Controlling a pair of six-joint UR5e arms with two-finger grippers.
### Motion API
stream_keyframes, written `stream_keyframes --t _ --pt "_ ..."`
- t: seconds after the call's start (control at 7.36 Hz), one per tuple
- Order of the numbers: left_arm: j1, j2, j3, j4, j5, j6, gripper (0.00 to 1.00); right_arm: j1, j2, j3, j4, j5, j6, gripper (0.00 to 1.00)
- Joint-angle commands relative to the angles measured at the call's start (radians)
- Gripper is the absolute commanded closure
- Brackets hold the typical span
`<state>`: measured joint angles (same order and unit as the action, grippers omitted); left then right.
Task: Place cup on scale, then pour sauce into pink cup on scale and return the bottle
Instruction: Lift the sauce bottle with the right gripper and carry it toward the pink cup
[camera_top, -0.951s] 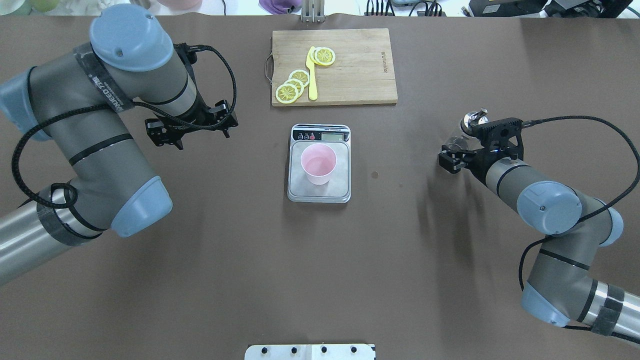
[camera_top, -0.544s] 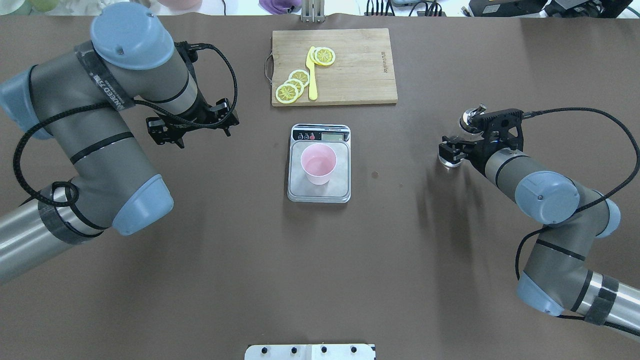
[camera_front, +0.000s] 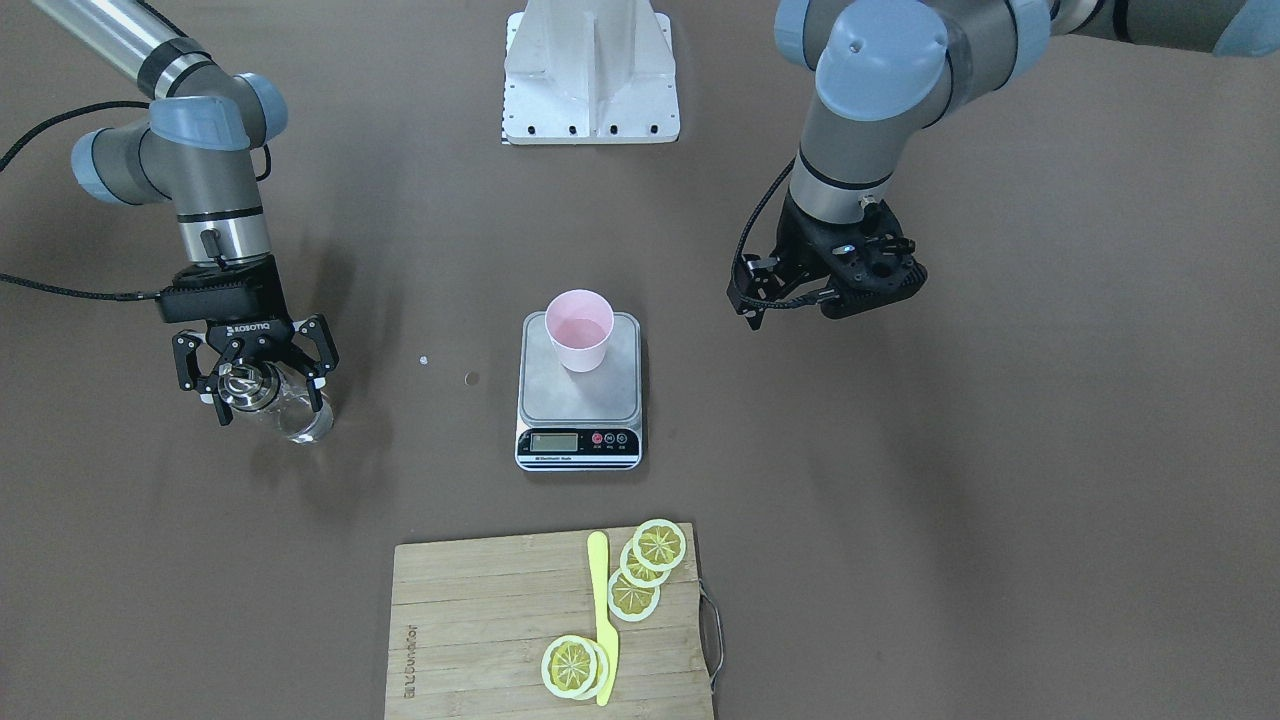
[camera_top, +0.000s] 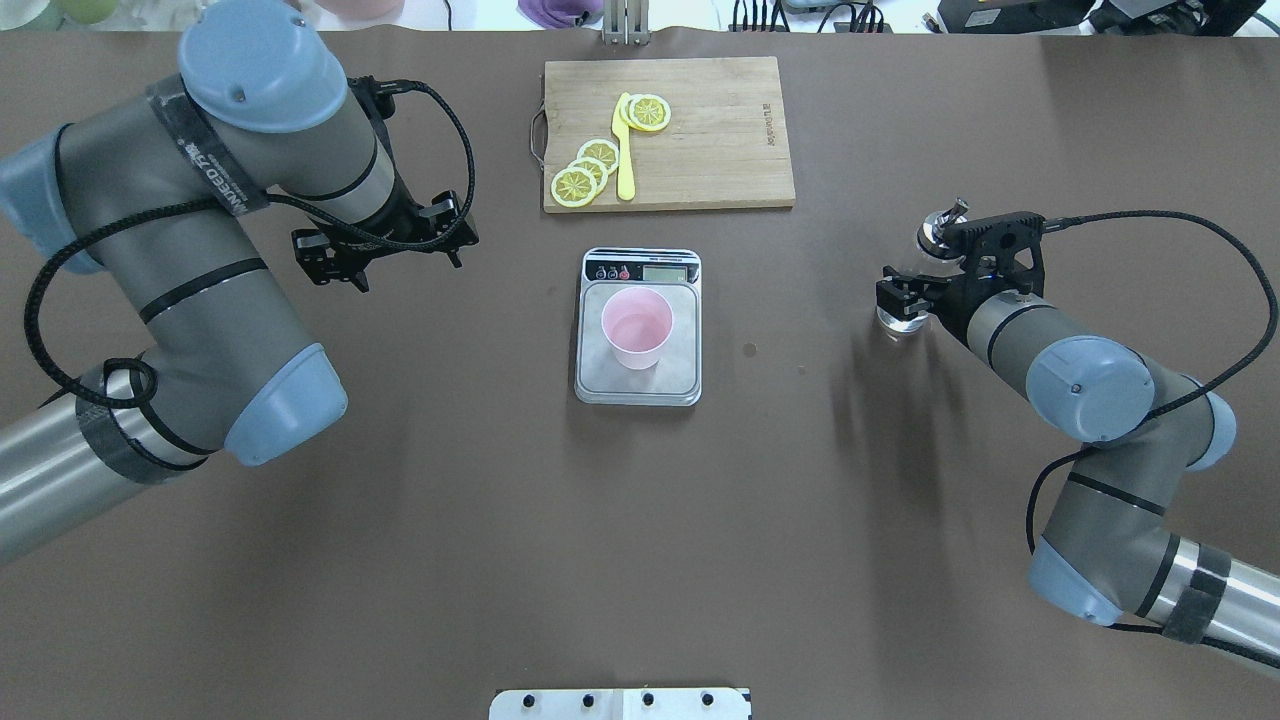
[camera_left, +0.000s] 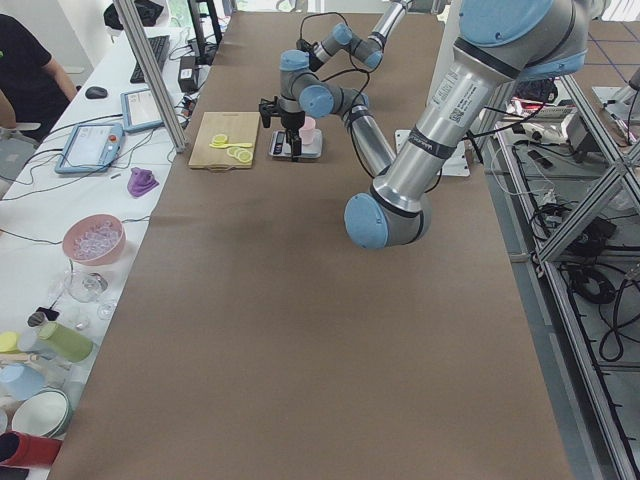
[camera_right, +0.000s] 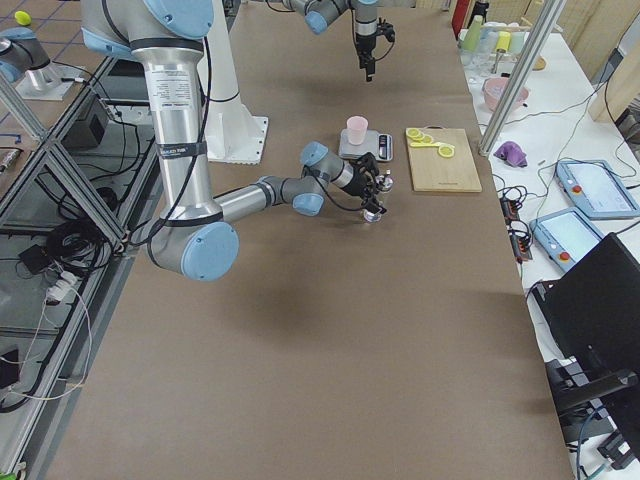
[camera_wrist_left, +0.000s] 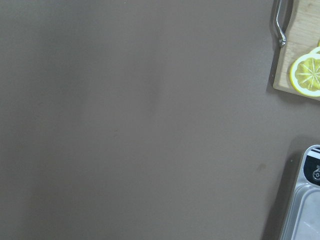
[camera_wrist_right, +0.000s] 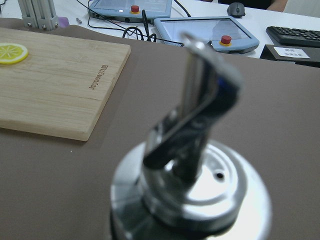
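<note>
On scale (camera_front: 580, 400), cup (camera_front: 578, 335) upright; bottle (camera_front: 290, 415) between right fingers (camera_front: 322, 372).

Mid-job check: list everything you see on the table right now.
Small pale pink plastic cup: one, pink, upright on the scale.
Grey steel digital kitchen scale: one, grey, table centre.
Clear glass bottle with silver pour spout: one, clear, robot's right side.
Wooden cutting board: one, tan, beyond the scale.
Lemon slices: about five, yellow, on the board.
Yellow plastic knife: one, yellow, among the slices.
Right pincer: one, black, open around the bottle.
Left pincer: one, black, open, empty.
</note>
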<state>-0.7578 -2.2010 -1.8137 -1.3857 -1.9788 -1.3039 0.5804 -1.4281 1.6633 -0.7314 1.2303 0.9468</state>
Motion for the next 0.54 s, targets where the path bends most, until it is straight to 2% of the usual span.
stream_keyframes --t 0.0,0.14,0.27,0.41 --pt "-0.002 0.001 0.001 0.001 0.000 0.000 0.01 -0.004 0.001 0.001 0.001 0.000 0.006 0.47" --pt "-0.002 0.001 0.001 0.001 -0.002 0.000 0.01 -0.005 0.001 0.007 0.001 0.000 0.006 0.83" --pt "-0.002 0.001 -0.001 0.001 -0.002 -0.002 0.01 -0.005 0.001 0.015 0.001 -0.002 0.006 1.00" --pt "-0.002 0.001 -0.001 0.001 -0.002 -0.002 0.01 0.004 0.001 0.033 -0.002 0.000 0.003 1.00"
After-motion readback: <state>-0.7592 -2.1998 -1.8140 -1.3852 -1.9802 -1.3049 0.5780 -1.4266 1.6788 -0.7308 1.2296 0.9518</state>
